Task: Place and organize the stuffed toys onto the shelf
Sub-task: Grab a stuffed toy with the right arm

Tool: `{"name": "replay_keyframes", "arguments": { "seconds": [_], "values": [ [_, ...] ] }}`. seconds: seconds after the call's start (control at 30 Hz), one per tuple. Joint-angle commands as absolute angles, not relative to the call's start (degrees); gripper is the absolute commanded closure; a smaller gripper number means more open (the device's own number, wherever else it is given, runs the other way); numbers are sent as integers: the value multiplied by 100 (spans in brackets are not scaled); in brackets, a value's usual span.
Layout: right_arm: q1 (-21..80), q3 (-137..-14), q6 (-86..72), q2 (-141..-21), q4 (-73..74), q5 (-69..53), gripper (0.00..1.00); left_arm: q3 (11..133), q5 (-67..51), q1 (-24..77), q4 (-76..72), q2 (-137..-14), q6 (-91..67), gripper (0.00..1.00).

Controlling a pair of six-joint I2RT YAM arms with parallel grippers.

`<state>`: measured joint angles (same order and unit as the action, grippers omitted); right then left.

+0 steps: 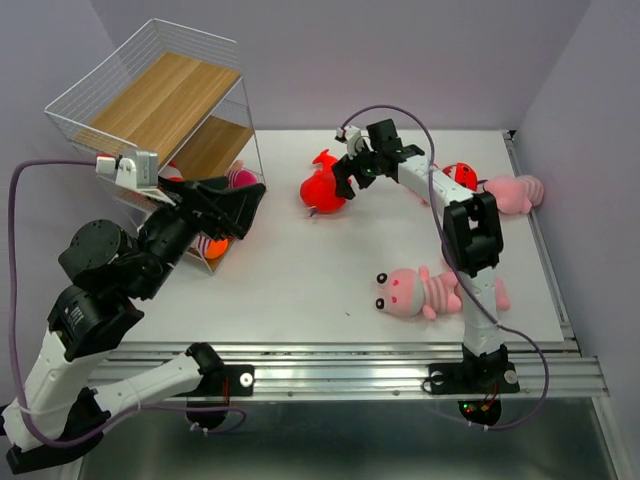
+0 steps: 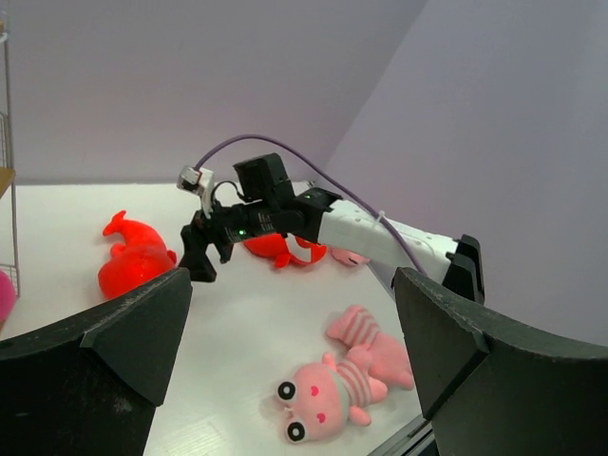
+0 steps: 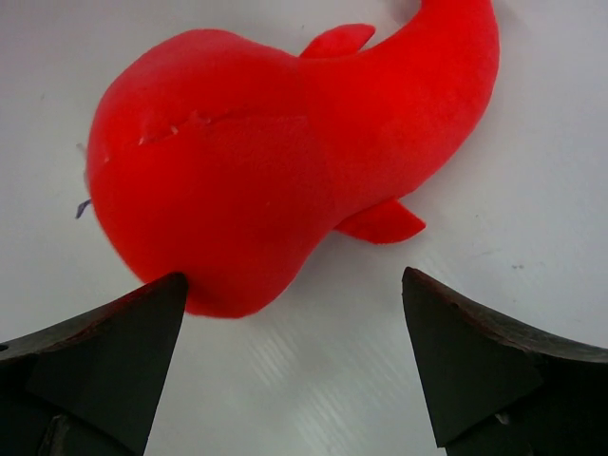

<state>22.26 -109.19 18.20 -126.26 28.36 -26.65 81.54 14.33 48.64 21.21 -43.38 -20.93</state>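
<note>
A red whale toy point(image 1: 322, 187) lies at the middle back of the table. My right gripper point(image 1: 352, 178) hangs open just over it. In the right wrist view the whale point(image 3: 247, 171) fills the top, its belly beside the left fingertip of the right gripper point(image 3: 293, 275), with bare table between the fingers. My left gripper point(image 1: 238, 205) stands open and empty in front of the shelf point(image 1: 150, 90). Pink and orange toys point(image 1: 215, 245) sit in its lowest tier. A pink striped animal point(image 1: 415, 290) lies near the right arm's base; the left wrist view shows it point(image 2: 332, 389) beyond the left gripper point(image 2: 290, 280).
A red toothy fish point(image 1: 460, 175) and another pink toy point(image 1: 515, 190) lie at the back right, behind the right arm. The shelf's top wooden board carries nothing. The table's metal rail point(image 1: 380, 350) runs along the near edge.
</note>
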Motion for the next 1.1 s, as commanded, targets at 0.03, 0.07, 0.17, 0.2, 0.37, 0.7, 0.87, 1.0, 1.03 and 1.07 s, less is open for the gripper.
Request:
{"name": "replay_keyframes", "arguments": {
  "seconds": [0.03,0.07,0.17,0.2,0.37,0.7,0.87,1.0,1.03,1.07],
  "values": [
    [2513,-11671,2118,-13183,2215,-1978,0,8437,1362,4869,2065,-4526,-1934,1],
    [2514,-11689,2118,-13271,2154,-1891,0,8429,1362,4869,2065,-4561,-1934,1],
    [2514,-11497,1987,-13412,1865,-2029,5,8385,1362,4869,2030,-4640,-1925,1],
    [2514,-11418,1917,-13403,1802,-2117,10,8367,1345,4869,2013,-4658,-1916,1],
    [2514,-11294,1600,-13438,1723,-2899,43,8279,1275,4869,1907,-4772,-1907,1],
    [2514,-11110,1362,-12931,1688,-3137,60,8060,1090,4869,1907,-4658,-2030,1],
    [2514,-11301,1143,-12604,1565,-3182,13,7893,1099,4869,1881,-4544,-2057,1],
    [2654,-11785,984,-12822,1538,-2876,0,7849,1090,4869,1846,-4535,-2065,1],
    [2654,-11882,1002,-12884,1538,-2796,0,7849,1090,4869,1854,-4544,-2065,1],
    [2750,-11996,1028,-12937,1503,-2534,0,7857,1090,4860,1854,-4561,-2057,1]
  ]
}}
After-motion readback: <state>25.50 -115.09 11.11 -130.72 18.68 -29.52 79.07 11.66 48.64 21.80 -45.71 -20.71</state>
